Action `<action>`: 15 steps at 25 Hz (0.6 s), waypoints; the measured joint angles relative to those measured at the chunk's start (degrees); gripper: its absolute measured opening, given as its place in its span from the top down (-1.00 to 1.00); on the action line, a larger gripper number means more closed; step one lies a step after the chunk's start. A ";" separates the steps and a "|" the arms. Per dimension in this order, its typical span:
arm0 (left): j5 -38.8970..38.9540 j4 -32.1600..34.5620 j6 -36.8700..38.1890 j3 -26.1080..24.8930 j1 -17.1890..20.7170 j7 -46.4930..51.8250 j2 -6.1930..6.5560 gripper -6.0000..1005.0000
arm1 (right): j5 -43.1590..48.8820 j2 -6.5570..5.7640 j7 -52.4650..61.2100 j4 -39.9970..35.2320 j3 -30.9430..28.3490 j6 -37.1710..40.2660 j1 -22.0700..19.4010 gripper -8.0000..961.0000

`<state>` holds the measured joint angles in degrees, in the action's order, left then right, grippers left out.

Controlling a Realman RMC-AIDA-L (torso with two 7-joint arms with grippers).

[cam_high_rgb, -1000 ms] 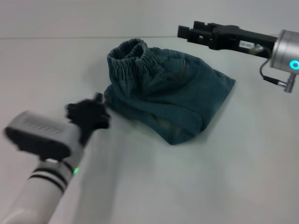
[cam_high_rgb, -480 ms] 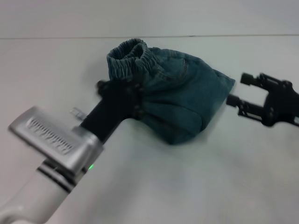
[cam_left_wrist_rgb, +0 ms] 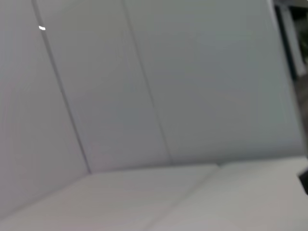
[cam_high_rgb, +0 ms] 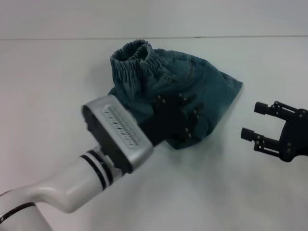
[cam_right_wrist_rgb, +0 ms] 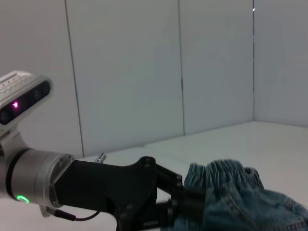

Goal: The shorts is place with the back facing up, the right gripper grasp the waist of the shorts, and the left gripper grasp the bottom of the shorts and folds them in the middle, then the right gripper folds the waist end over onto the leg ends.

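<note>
Denim shorts lie folded, bunched at bench middle, waist toward far edge. Left hand low on near fold of shorts, finger state cannot tell. Right hand apart, empty, beside shorts, not touching.

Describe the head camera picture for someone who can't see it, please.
A folded bundle of blue-green denim shorts lies on a pale table, with its ruched waist at the far left. The left gripper covers the bundle's near edge; the right gripper, open, hovers beside it, apart from the cloth.
</note>
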<state>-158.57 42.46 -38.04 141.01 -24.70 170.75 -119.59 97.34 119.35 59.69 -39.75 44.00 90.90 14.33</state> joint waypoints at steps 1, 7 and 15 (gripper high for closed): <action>-0.54 1.07 3.02 0.00 -0.06 -0.02 0.07 0.82 | 0.48 0.00 -0.52 0.12 -0.19 0.01 -0.01 -0.63; -4.21 6.92 12.39 -3.49 2.33 -0.13 0.90 0.62 | 3.83 0.00 -2.02 0.30 -2.04 0.08 -0.24 -0.63; -5.03 9.78 12.11 -7.18 5.21 -0.13 1.47 -0.25 | 4.40 0.08 -2.65 0.35 -4.70 0.78 -0.64 -0.64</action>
<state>-163.60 52.24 -25.93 133.83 -19.50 170.62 -118.12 101.74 119.43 57.04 -39.40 39.30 91.68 13.68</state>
